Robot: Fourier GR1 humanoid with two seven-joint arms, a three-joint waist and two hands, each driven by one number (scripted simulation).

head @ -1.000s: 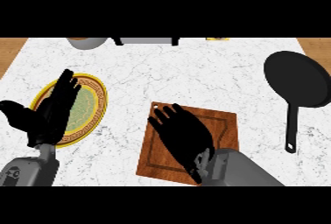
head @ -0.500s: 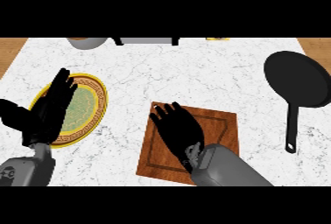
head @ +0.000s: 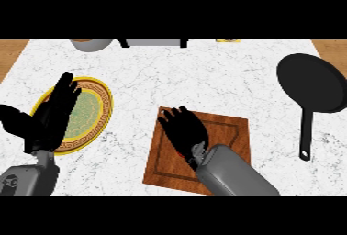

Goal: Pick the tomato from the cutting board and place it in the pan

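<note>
A wooden cutting board (head: 229, 134) lies at the counter's near middle. My right hand (head: 186, 133) is over its left half, fingers stretched out above the tomato (head: 181, 155); only a thin red sliver of it shows below the palm. The black pan (head: 310, 82) sits empty at the far right, its handle pointing toward me. My left hand (head: 49, 120) rests open, fingers up, over the left side of a yellow-rimmed plate (head: 93, 110).
At the back edge stand a grey bowl (head: 92, 44), a dark appliance (head: 156, 42) and a small yellow item (head: 228, 40). White marble counter lies between the board and the pan.
My right hand has drawn back toward the board's left side and its fingers have stayed stretched out. The left hand has barely shifted.
</note>
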